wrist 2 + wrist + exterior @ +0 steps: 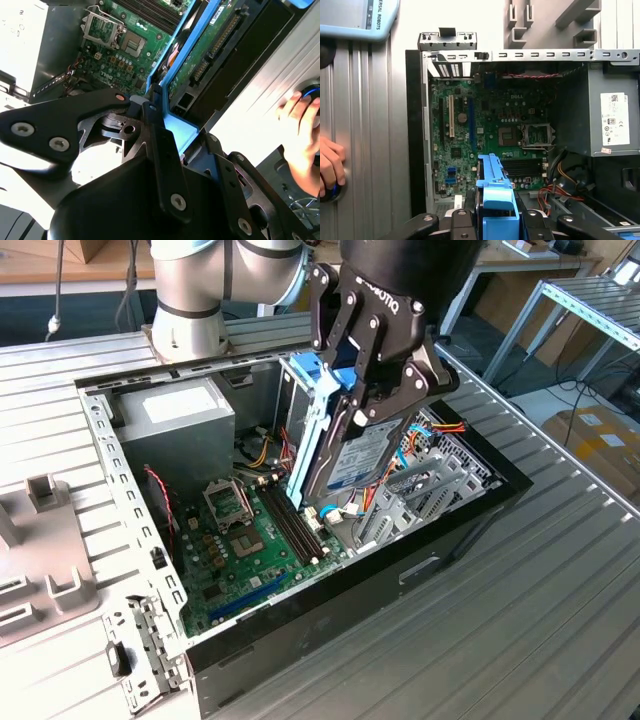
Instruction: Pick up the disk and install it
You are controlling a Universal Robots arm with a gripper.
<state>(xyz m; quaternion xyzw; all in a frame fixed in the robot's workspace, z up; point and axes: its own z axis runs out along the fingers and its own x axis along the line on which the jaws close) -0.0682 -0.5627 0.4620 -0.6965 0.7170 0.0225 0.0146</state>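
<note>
— Which step is in hand here?

— The install rather than the pick-up, I'd say. The gripper (pixel 362 400) is clamped on the disk (pixel 365 458), with its fingers (pixel 162 155) pinching the blue-railed end. The disk hangs on edge and tilted, its lower end down inside the open computer case (pixel 110 470).

— Is it seated?

— I judge not. It stands between the memory slots of the motherboard (pixel 235 540) and the metal drive bay (pixel 430 490), which sits at the end of the case toward the exterior view's right. I cannot tell whether its lower edge touches anything.

— What does seating it call for?

— Squaring the disk to the bay so the blue rails meet their guides. It also has to stay clear of the orange and red cables (pixel 440 427) just beside it. Tilted as it is, a corner could catch on them or on the memory slots.

— And what is in the case?

— The motherboard lies flat on the floor of the case, and its processor socket (pixel 222 502) looks bare. A grey power supply (pixel 180 420) fills the far corner at the exterior view's left. The cables bunch up around the bay.

— Anything outside it?

— A person's hand (pixel 329 165) rests on the ribbed table (pixel 540 600), well apart from the case.
</note>
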